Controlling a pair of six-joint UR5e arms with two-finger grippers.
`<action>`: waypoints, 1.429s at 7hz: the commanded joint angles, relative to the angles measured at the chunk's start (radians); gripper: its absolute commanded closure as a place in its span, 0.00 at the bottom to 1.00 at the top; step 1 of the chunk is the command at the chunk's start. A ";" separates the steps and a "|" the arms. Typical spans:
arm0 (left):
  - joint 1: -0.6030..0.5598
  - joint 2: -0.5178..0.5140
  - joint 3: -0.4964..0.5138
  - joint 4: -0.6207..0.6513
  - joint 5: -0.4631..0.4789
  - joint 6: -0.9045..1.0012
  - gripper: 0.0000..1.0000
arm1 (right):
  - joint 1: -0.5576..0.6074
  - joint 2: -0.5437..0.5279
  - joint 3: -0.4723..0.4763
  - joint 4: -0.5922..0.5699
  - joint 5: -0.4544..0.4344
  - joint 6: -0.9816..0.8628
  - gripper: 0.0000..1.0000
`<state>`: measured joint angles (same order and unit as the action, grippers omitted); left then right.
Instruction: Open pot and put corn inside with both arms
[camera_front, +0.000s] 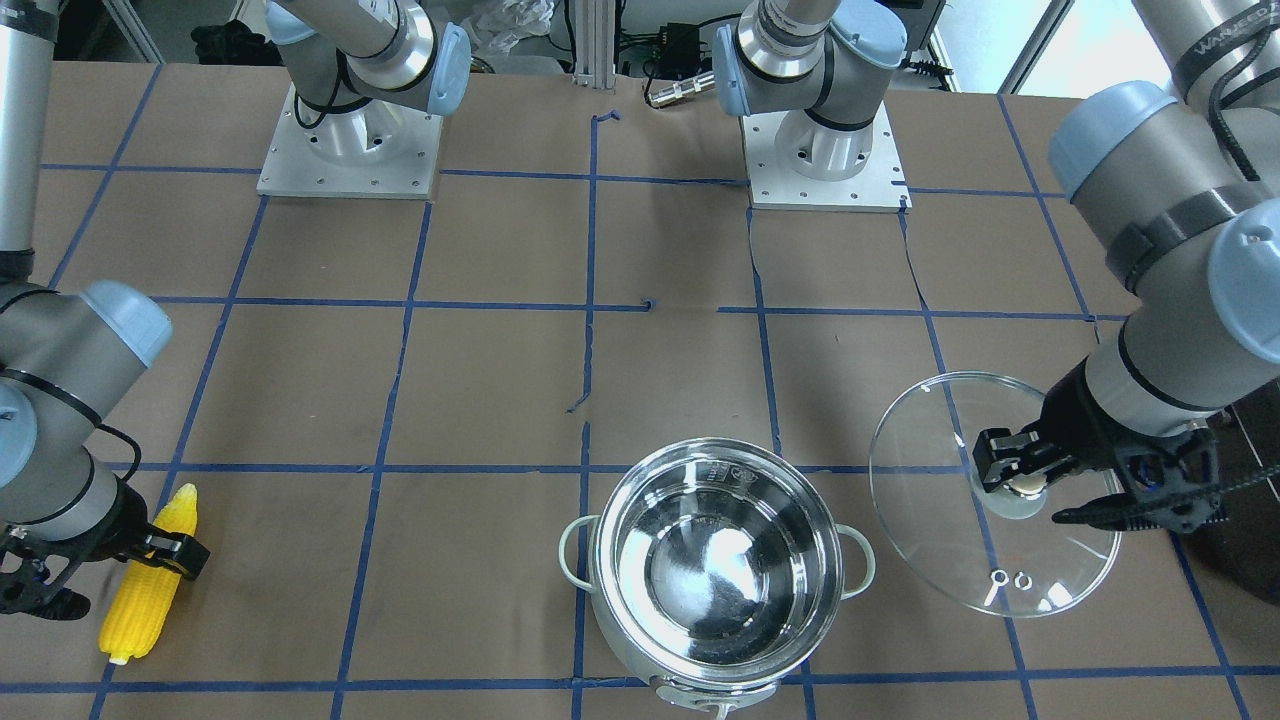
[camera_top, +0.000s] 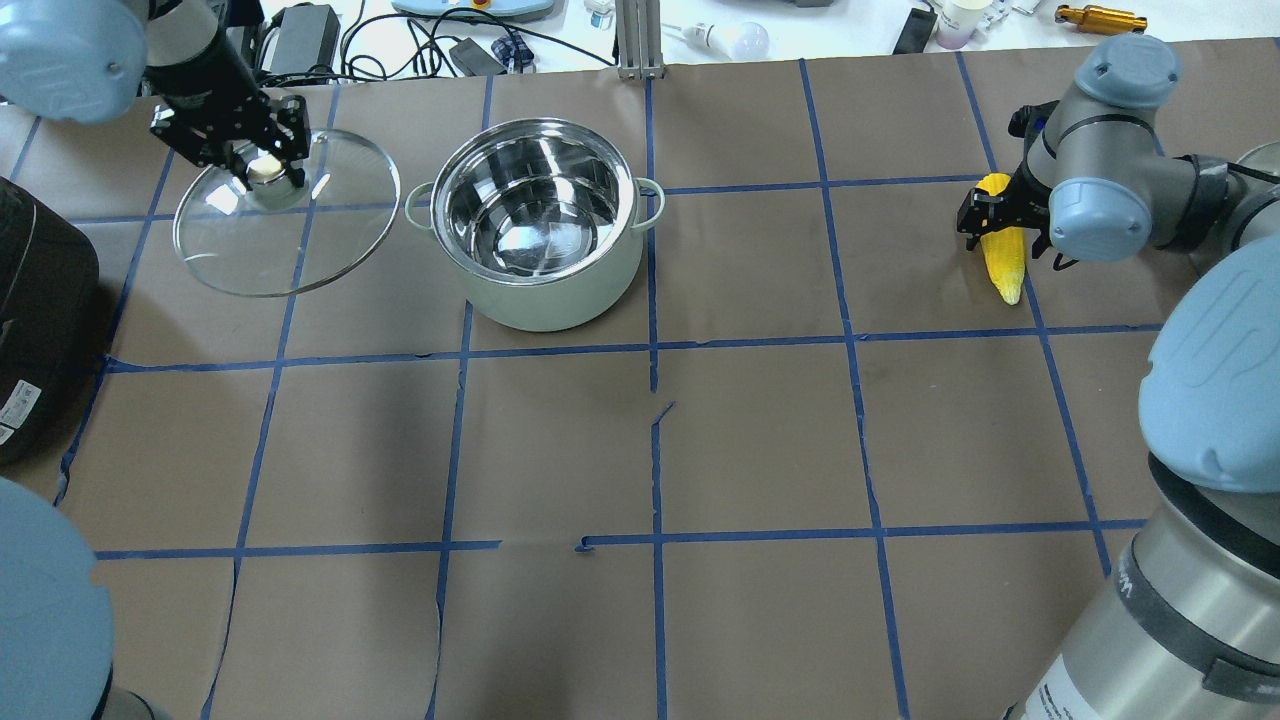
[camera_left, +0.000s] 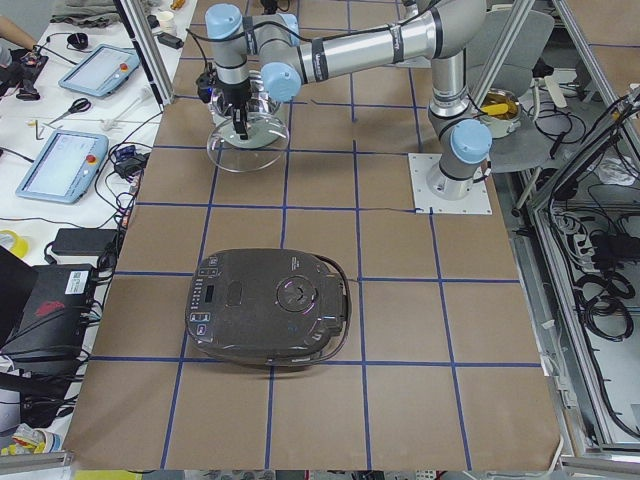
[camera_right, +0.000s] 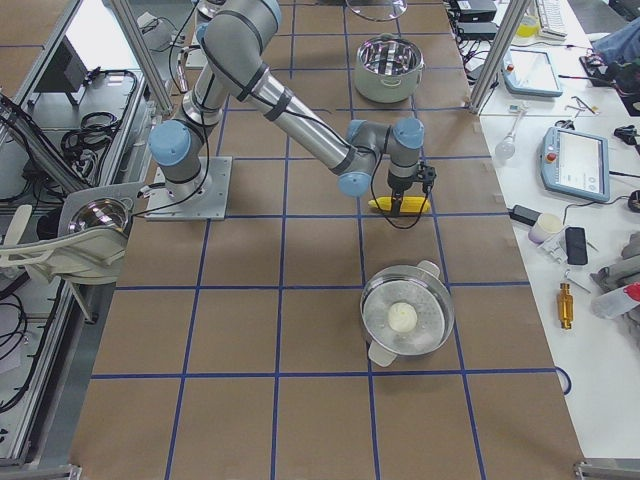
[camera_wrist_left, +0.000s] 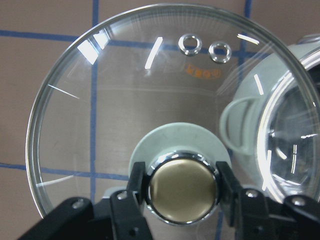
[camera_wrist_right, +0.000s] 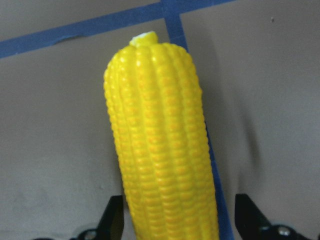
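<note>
R: right gripper (camera_wrist_right: 180, 220) jaws apart, straddling corn (camera_wrist_right: 160, 125) flat on table (camera_top: 700, 450), cob axis crosswise to them | L: left gripper (camera_wrist_left: 180, 186) clamped on knob of lid (camera_wrist_left: 100, 100), beside open pot (camera_top: 560, 295) | pot well apart from corn

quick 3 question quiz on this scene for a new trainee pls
1. True or false: the glass lid sits on the pot.
2. What does the left gripper clamp? A) pot handle B) lid knob C) pot rim
3. Fill in: the right gripper has its fingers open on either side of the ___.
Key: 1 false, the lid is off, beside the pot. 2 B. 3 corn.
</note>
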<state>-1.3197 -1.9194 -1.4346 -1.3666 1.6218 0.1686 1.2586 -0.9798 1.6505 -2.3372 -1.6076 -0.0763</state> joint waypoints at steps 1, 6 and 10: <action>0.150 0.029 -0.166 0.111 -0.007 0.179 0.88 | -0.001 -0.002 -0.046 0.012 0.000 -0.013 1.00; 0.174 0.030 -0.423 0.439 -0.037 0.194 0.90 | 0.250 -0.092 -0.310 0.308 -0.002 0.181 1.00; 0.183 0.022 -0.437 0.445 -0.046 0.192 0.90 | 0.655 -0.005 -0.570 0.476 0.003 0.482 1.00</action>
<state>-1.1390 -1.8936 -1.8697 -0.9227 1.5739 0.3710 1.8046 -1.0282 1.1406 -1.8703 -1.6075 0.2795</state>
